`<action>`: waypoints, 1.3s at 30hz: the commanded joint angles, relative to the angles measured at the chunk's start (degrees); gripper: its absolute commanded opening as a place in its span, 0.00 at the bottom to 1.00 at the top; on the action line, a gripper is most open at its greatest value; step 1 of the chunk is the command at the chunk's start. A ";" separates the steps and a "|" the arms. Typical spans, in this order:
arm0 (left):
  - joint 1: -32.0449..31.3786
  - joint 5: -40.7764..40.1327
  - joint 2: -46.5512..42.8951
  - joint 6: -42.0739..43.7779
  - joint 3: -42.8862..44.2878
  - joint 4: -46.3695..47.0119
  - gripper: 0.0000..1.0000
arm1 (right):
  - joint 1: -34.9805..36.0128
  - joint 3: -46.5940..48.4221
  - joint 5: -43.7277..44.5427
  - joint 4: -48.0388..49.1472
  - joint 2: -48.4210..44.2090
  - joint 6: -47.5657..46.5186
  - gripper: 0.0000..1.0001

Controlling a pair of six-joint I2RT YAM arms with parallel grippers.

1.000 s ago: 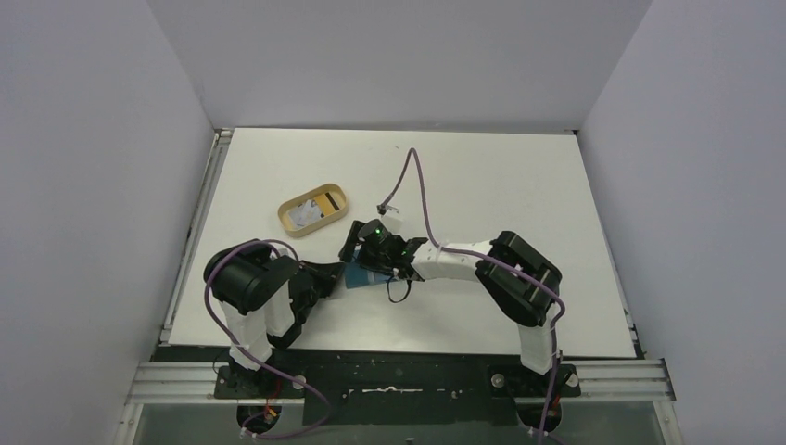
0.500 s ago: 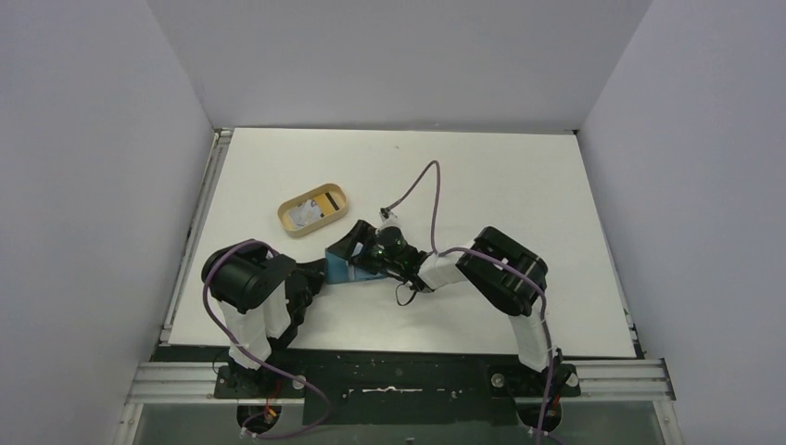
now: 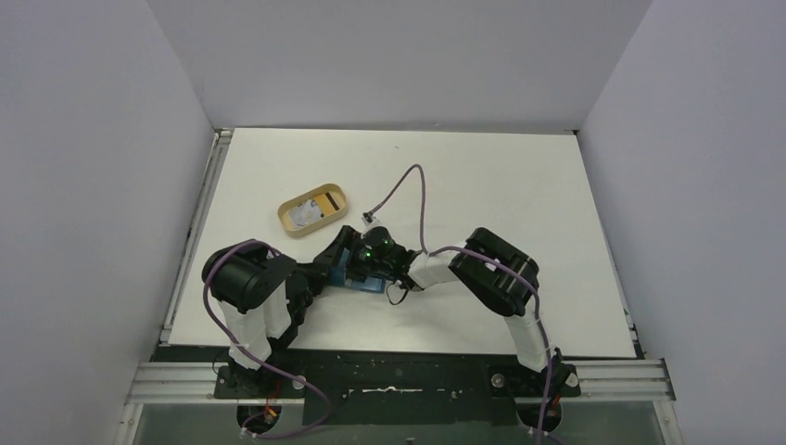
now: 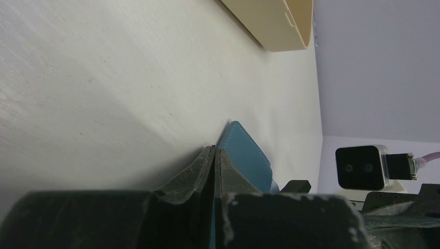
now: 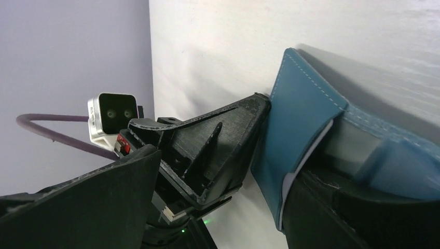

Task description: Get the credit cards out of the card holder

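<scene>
With your left gripper point(image 4: 214, 151) clamped on the card holder point(image 4: 245, 155), a credit card point(image 5: 310, 151) edge lay just inside the wide-spread jaws of your right gripper point(image 5: 231, 166).

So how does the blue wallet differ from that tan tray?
The card holder is teal and partly folded; the tray is tan, oval and open-topped. The left end effector pinches the card holder; the tray stands untouched. Both hold credit cards.

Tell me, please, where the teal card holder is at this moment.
In the top view, the card holder sits on the table left of centre, between the left gripper and the right gripper, nearer the arms than the tan tray.
</scene>
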 commanded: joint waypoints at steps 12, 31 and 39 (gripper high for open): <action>-1.47 10.00 3.15 4.49 -2.53 -16.67 0.00 | 2.58 -0.09 -0.13 -17.44 -12.94 -11.54 0.67; 3.23 22.19 1.99 11.16 -3.21 -8.10 0.00 | -4.54 -8.79 -3.70 -8.33 -13.78 -9.18 0.59; 3.91 45.10 1.67 13.90 3.92 -4.55 0.22 | -11.45 -11.14 -7.20 -3.29 -14.50 -8.98 0.60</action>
